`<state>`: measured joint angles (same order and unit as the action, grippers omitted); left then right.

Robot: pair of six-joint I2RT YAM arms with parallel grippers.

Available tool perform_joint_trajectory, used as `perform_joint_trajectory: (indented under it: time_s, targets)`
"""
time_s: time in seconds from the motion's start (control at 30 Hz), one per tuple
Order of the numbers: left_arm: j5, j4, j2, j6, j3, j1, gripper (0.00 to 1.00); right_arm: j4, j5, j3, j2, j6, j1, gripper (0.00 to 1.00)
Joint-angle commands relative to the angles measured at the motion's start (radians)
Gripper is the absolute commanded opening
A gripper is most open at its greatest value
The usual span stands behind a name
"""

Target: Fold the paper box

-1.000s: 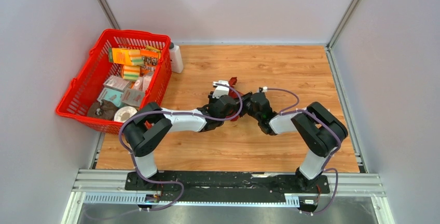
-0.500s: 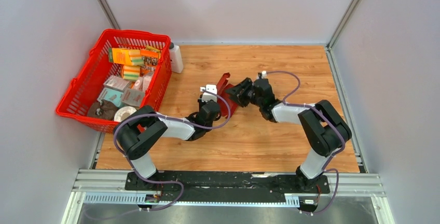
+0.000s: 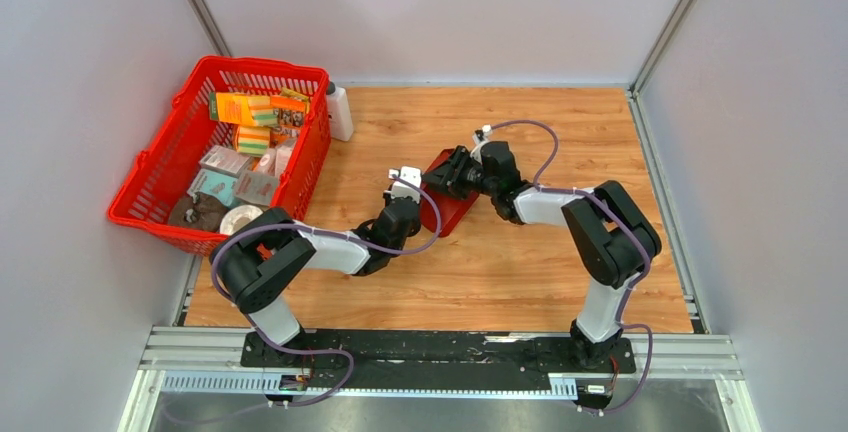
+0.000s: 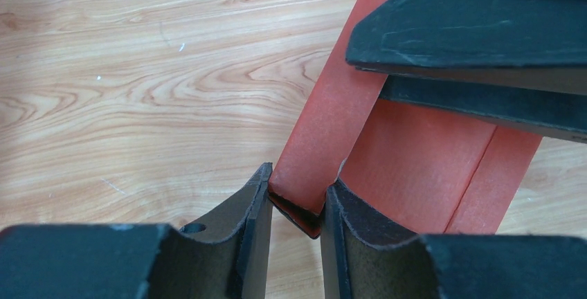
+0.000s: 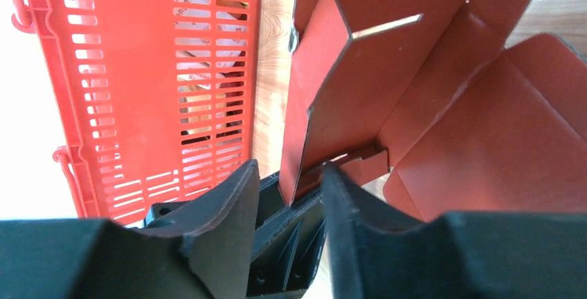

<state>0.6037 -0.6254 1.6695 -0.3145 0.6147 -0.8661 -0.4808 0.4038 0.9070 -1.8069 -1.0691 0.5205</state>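
The paper box (image 3: 449, 211) is a dark red, partly folded cardboard sheet standing tilted at mid table. My left gripper (image 3: 421, 201) is shut on its near left edge; in the left wrist view a folded corner of the box (image 4: 315, 140) fills the gap of that gripper (image 4: 297, 185). My right gripper (image 3: 447, 178) is at the box's far side, open. In the right wrist view a raised panel of the box (image 5: 429, 105) dips between the spread fingers of this gripper (image 5: 291, 167), close to the right finger (image 5: 339, 195) and clear of the left one.
A big red mesh basket (image 3: 150, 187) with several printed packages stands at the left, also filling the left of the right wrist view as the basket wall (image 5: 138, 70). A white bottle (image 3: 339, 112) stands beside its far corner. Grey walls enclose the wooden table (image 3: 560, 282).
My right gripper has gone from shut to open and moved slightly away to the box's far side. The left gripper stayed nearly in place, holding the box, which now shows wider.
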Motion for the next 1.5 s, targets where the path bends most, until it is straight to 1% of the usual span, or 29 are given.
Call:
perform_joint_trajectory:
  time_s: [0.0,0.07,0.1,0.17,0.2,0.23,0.3,0.33,0.37,0.43,0.47,0.53,0.57,0.63,0.77,0.87,0.93,1.0,1.03,1.17,1.33,1.37,1.47]
  targets:
    - [-0.07,0.026,-0.03,0.061,-0.02,-0.002,0.0,-0.019,0.033,0.061,-0.031,0.017,-0.01,0.36]
    - [-0.084,0.03,-0.031,0.074,-0.021,-0.002,0.0,-0.022,0.032,0.066,-0.042,0.012,-0.014,0.28]
    - [-0.088,0.035,-0.036,0.087,-0.023,-0.002,0.0,-0.024,0.03,0.072,-0.049,0.008,-0.019,0.2]
    - [-0.094,0.041,-0.04,0.109,-0.023,-0.002,0.0,-0.022,0.043,0.078,-0.057,0.003,-0.023,0.11]
    - [-0.102,0.049,-0.047,0.115,-0.023,-0.002,0.0,-0.022,0.041,0.075,-0.057,0.0,-0.024,0.03]
    - [-0.102,0.053,-0.048,0.121,-0.023,-0.002,0.0,-0.024,0.037,0.067,-0.055,-0.003,-0.025,0.0]
    - [-0.091,0.075,-0.053,0.112,-0.017,-0.001,0.0,-0.047,0.035,0.053,-0.052,-0.047,-0.024,0.0]
    - [-0.082,0.088,-0.054,0.1,-0.013,0.001,0.02,-0.067,0.035,0.029,-0.049,-0.075,-0.025,0.0]
    - [-0.07,0.104,-0.054,0.069,-0.009,0.004,0.12,-0.09,0.033,0.015,-0.048,-0.11,-0.022,0.0]
    - [-0.027,0.127,-0.054,0.04,-0.006,0.004,0.22,-0.122,0.001,-0.023,-0.037,-0.193,-0.02,0.0]
    - [-0.012,0.125,-0.057,0.005,-0.015,0.004,0.28,-0.12,-0.019,-0.036,-0.022,-0.216,-0.016,0.0]
    - [0.014,0.107,-0.06,-0.024,-0.03,0.004,0.35,-0.12,-0.077,-0.062,-0.006,-0.265,-0.011,0.0]
    - [0.015,0.092,-0.062,-0.049,-0.041,0.004,0.39,-0.12,-0.089,-0.081,-0.002,-0.278,-0.01,0.0]
    - [-0.002,0.076,-0.063,-0.067,-0.049,0.004,0.44,-0.127,-0.126,-0.1,0.011,-0.322,-0.007,0.0]
    - [-0.016,0.043,-0.083,-0.119,-0.088,0.004,0.52,-0.101,-0.154,-0.114,0.027,-0.38,-0.005,0.0]
    - [-0.025,0.023,-0.123,-0.143,-0.127,0.006,0.56,-0.082,-0.18,-0.128,0.041,-0.403,0.001,0.0]
    - [-0.031,0.007,-0.158,-0.153,-0.151,0.009,0.56,-0.065,-0.187,-0.128,0.044,-0.411,0.004,0.0]
    - [-0.067,-0.029,-0.181,-0.175,-0.182,0.015,0.56,-0.061,-0.194,-0.132,0.049,-0.426,0.004,0.0]
    - [-0.076,-0.04,-0.185,-0.176,-0.188,0.018,0.55,-0.061,-0.198,-0.138,0.05,-0.433,0.006,0.0]
    - [-0.108,-0.072,-0.16,-0.175,-0.175,0.035,0.51,-0.059,-0.198,-0.138,0.057,-0.453,0.013,0.0]
    - [-0.18,-0.161,-0.12,-0.17,-0.178,0.038,0.55,-0.048,-0.2,-0.137,0.058,-0.451,0.015,0.0]
    - [-0.185,-0.189,-0.111,-0.169,-0.181,0.038,0.55,-0.047,-0.198,-0.135,0.057,-0.453,0.016,0.0]
    - [-0.193,-0.201,-0.084,-0.166,-0.161,0.038,0.54,-0.058,-0.197,-0.14,0.055,-0.459,0.016,0.0]
